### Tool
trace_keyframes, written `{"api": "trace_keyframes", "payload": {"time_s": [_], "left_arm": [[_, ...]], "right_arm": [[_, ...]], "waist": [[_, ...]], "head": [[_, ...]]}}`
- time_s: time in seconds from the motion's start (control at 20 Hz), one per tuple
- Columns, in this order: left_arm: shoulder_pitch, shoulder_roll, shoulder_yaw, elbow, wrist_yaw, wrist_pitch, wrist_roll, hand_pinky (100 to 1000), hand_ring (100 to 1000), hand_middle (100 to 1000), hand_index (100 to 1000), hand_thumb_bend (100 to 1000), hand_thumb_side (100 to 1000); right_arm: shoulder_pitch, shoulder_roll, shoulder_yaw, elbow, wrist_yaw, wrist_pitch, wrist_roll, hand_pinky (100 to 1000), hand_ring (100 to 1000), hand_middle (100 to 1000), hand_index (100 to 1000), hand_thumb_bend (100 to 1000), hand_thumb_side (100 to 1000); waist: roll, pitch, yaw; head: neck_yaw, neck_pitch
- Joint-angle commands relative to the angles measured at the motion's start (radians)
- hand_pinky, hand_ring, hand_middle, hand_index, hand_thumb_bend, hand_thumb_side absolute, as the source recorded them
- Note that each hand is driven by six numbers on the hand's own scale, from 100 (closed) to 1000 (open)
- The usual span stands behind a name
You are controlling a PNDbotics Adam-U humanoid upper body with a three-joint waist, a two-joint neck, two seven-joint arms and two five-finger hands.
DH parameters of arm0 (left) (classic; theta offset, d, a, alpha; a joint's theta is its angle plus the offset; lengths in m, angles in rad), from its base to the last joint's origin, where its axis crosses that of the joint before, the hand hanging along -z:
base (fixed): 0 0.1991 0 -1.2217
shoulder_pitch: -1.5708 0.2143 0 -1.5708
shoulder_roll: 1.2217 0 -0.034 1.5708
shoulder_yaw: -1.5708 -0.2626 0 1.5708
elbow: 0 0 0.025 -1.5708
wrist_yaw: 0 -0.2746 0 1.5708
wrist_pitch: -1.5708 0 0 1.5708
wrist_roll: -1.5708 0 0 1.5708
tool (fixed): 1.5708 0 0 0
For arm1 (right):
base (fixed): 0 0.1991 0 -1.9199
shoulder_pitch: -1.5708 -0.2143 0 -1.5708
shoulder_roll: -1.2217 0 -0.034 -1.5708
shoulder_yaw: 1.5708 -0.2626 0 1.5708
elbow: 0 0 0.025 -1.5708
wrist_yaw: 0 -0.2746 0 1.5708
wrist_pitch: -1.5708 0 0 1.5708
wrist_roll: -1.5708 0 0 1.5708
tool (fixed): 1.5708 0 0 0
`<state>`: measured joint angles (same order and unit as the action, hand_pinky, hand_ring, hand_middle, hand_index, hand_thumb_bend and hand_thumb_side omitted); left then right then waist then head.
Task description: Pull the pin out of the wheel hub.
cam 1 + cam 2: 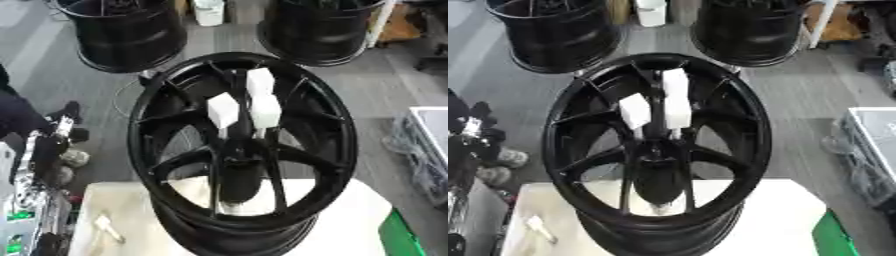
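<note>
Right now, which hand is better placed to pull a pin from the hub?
Probably left: the left hand shows beside the wheel with the white-topped pins; the right hand is out of view.

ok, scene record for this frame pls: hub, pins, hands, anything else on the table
wheel hub: black spoked rim, standing on the white table, face toward the camera
pins: three white block-headed pins stick out near the hub's centre
pulled pin: one small white piece lies on the table, left of the hub
hands: only the left in view
background: two more black rims on the floor
</note>
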<state>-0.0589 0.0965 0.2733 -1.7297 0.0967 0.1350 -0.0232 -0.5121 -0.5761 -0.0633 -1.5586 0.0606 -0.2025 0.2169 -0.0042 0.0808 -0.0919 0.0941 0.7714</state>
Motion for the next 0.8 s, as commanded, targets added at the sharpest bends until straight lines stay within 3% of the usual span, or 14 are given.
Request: {"api": "trace_keyframes", "payload": {"time_s": [0.05, 0.25, 0.45, 0.65, 0.8], "left_arm": [[-0.001, 0.021, -0.009, -0.015, -0.002, 0.0, -0.009, 655, 538, 580, 707, 573, 538], [0.001, 0.024, -0.014, -0.014, -0.004, 0.0, -0.016, 655, 539, 581, 707, 573, 539], [0.0, 0.027, -0.017, -0.014, -0.005, -0.001, -0.021, 656, 539, 581, 707, 573, 540], [-0.004, 0.028, -0.021, -0.014, -0.006, 0.0, -0.026, 656, 539, 581, 707, 573, 541], [-0.01, 0.027, -0.024, -0.015, -0.007, 0.0, -0.03, 656, 539, 581, 707, 573, 541]], "right_arm": [[-0.105, -0.098, 0.089, 0.034, -0.032, -0.062, 0.138, 729, 678, 906, 986, 100, 349], [-0.267, -0.103, 0.211, 0.123, -0.033, -0.114, 0.35, 744, 725, 922, 989, 100, 379], [-0.392, -0.06, 0.304, 0.231, -0.001, -0.152, 0.515, 763, 768, 955, 1000, 100, 517], [-0.479, 0.002, 0.354, 0.34, 0.061, -0.198, 0.635, 783, 825, 972, 1000, 100, 581], [-0.523, 0.045, 0.368, 0.415, 0.133, -0.239, 0.68, 796, 862, 988, 1000, 100, 621]], "waist": [[-0.005, -0.017, 0.003], [-0.009, -0.018, 0.008], [-0.013, -0.014, 0.019], [-0.015, -0.005, 0.033], [-0.015, 0.003, 0.048]], "head": [[-0.018, -0.006], [-0.032, -0.012], [-0.048, -0.023], [-0.067, -0.035], [-0.082, -0.045]]}}
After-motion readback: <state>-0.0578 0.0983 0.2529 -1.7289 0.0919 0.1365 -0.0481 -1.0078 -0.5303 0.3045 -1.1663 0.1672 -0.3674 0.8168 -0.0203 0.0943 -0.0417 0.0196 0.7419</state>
